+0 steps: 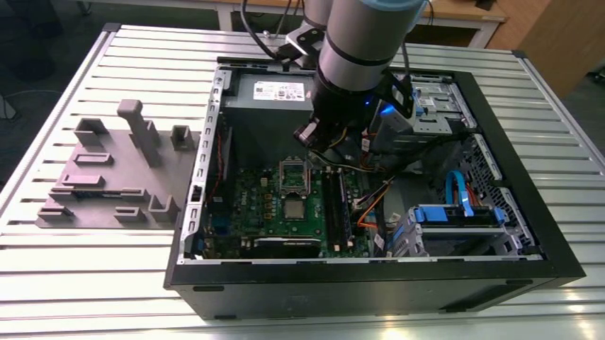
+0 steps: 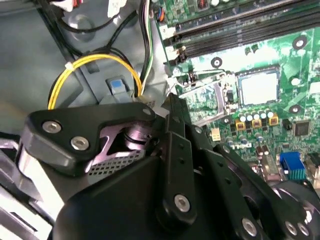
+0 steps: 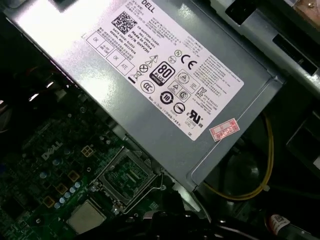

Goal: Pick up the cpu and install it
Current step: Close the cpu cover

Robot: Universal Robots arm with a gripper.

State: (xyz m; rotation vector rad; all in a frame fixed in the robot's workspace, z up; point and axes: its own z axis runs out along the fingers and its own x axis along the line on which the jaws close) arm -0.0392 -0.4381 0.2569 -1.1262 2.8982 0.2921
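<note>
— One cpu [image 1: 295, 208] to find. Where?

— Lying flat on the green motherboard [image 1: 269, 212], lower middle of the exterior view, just below the open socket frame [image 1: 293, 176]. Already seated in the socket.

— And the gripper [image 2: 170, 115]?

— Hanging inside the open computer case [image 1: 529, 248], near the grey power supply [image 1: 269, 91], a little above the exterior view's centre. Apart from the chip, not touching it. Released or clenched: clenched, on nothing.

— Handling?

— Light, thin and stiff, judging by the look. Smooth metal top, so probably slippery under a careless pinch. Presumably delicate on the underside, though hidden here. Best taken by two opposite edges at the pale rim, kept level, with gentle squeeze only. No pressing on the top, no dragging across the board.
</note>
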